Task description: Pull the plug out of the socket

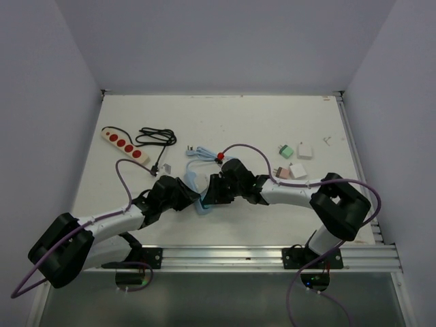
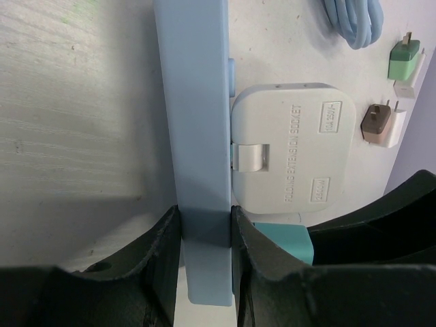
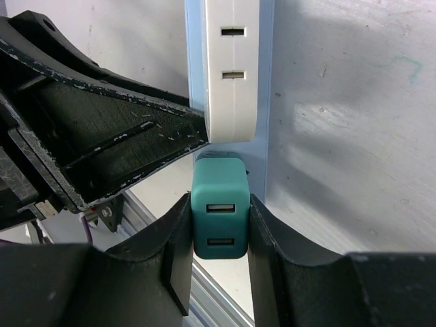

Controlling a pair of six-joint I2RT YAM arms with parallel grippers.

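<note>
The socket is a light blue power strip (image 2: 194,122) standing on its edge on the table, between the two arms (image 1: 199,197). My left gripper (image 2: 206,231) is shut on its near end, one finger on each flat side. A white folding extension block (image 2: 293,146) sits on the strip's face. Just below it is the plug, a teal USB charger (image 3: 218,214), still seated in the blue strip (image 3: 266,102). My right gripper (image 3: 218,231) is shut on the teal plug (image 2: 286,242), with both fingers pressed against its sides. In the top view both grippers meet at the strip.
A cream strip with red sockets (image 1: 125,144) and a black cable (image 1: 155,138) lie at the far left. The strip's blue cable (image 1: 201,155) coils behind the grippers. Small green (image 1: 285,150), white (image 1: 304,150) and brown-and-white (image 1: 293,171) adapters lie to the right. A metal rail (image 1: 272,257) runs along the near edge.
</note>
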